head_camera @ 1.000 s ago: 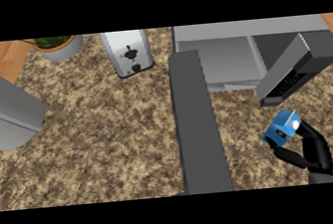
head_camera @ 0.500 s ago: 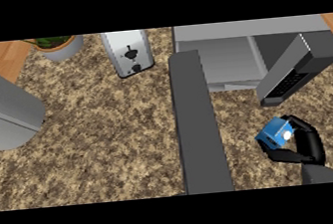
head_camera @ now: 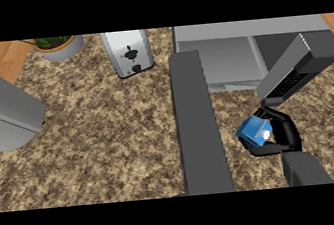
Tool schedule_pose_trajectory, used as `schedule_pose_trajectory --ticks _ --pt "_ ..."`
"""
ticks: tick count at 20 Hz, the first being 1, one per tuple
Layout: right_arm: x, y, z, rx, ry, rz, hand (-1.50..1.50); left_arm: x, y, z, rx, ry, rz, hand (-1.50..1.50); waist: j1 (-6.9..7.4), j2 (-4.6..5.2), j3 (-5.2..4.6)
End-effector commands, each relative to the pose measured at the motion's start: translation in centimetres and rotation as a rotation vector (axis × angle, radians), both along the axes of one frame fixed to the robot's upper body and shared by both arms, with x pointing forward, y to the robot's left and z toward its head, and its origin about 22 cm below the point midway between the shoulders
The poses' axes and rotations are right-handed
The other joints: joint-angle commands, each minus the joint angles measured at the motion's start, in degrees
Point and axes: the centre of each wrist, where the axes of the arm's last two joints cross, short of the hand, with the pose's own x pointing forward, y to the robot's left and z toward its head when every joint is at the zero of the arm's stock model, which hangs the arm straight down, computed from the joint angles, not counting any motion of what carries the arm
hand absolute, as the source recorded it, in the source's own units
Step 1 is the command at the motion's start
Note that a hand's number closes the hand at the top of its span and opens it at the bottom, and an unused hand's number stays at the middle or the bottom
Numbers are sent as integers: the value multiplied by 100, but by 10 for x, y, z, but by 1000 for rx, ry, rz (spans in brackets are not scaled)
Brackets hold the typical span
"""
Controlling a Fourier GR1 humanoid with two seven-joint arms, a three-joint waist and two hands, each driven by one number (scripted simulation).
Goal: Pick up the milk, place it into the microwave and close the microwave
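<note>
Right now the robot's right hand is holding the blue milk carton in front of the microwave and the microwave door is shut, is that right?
Not quite. The microwave door is open, swung out toward the robot, as the head view shows. The rest holds: the right hand has its fingers curled round the blue milk carton, just in front of the microwave.

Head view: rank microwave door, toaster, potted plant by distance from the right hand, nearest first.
Measured from the right hand, which is curled round the milk:
1. Microwave door: open, just left of the hand.
2. Toaster: top centre-left, well beyond the door.
3. Potted plant: top left corner, farthest.
</note>
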Motion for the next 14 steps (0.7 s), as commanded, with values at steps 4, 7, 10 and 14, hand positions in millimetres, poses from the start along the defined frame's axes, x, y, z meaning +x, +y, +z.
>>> schedule_pose_trajectory --ticks 4,7,10,14 --pt "3 35 18 4 -103 62 150 -22 9 0 -9 7 30 -150 -31 -23 -6" --pt "26 32 60 -12 -77 57 150 -14 9 2 -12 11 28 -150 -52 -23 -7" --pt "44 63 76 -11 -106 37 150 0 26 -11 -2 16 26 -150 -48 -12 -7" --pt "56 77 91 -38 -112 -3 150 -14 19 5 5 10 35 -150 -13 -14 -5"
